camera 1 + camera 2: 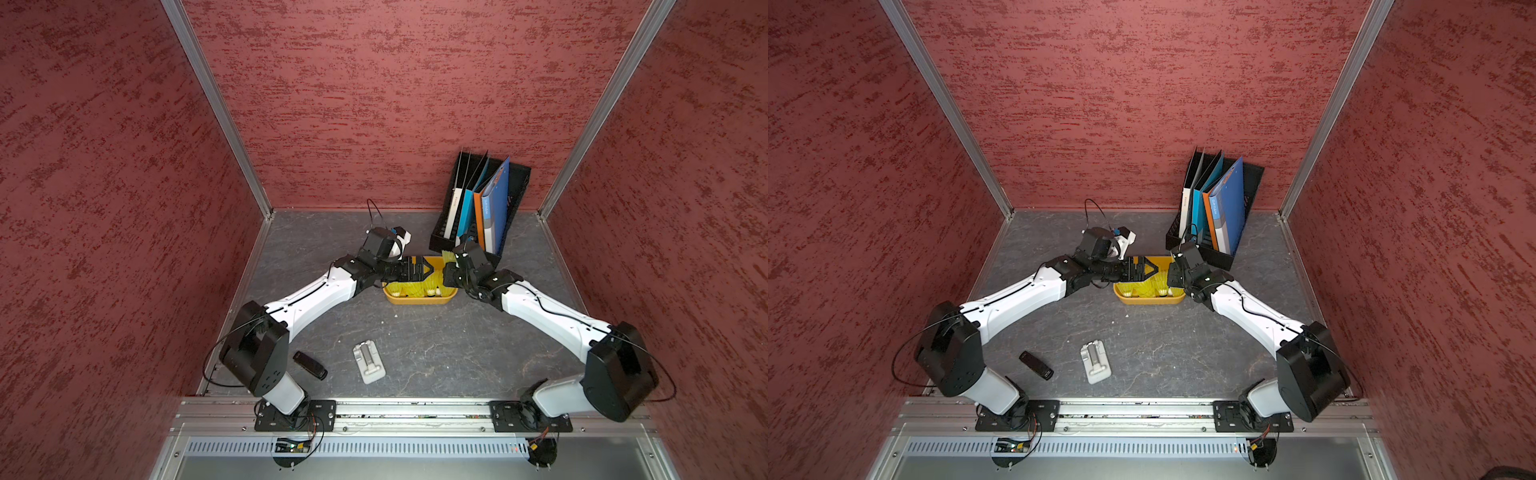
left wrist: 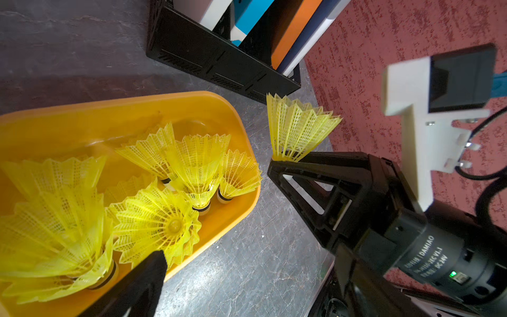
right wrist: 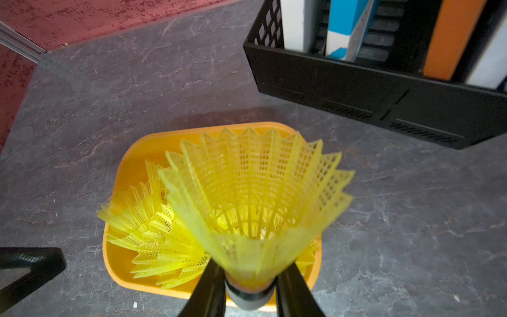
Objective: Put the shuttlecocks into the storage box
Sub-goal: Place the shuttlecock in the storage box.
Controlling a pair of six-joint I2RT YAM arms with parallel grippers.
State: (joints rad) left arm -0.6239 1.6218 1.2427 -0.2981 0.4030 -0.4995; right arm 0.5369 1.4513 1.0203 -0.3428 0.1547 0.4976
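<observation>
The orange-yellow storage box [image 1: 419, 300] [image 1: 1150, 300] lies mid-table with several yellow shuttlecocks [image 1: 409, 287] [image 2: 156, 219] [image 3: 153, 236] lying in it. My right gripper [image 3: 249, 282] [image 1: 451, 272] is shut on one more shuttlecock [image 3: 255, 197] [image 2: 296, 129] at its black-banded base, skirt pointing away. It hovers at the box's right end, above the rim [image 3: 120, 263]. My left gripper [image 1: 431, 270] [image 1: 1152, 270] stands open and holds nothing, over the left half of the box. One of its fingers [image 2: 148, 277] shows above the box rim [image 2: 109, 104].
A black file rack [image 1: 482, 208] with white, blue and orange folders stands just behind the box at the back right, close to my right wrist. Near the front lie a black stick-shaped object [image 1: 309, 365] and a grey flat device [image 1: 369, 361]. Red walls enclose three sides.
</observation>
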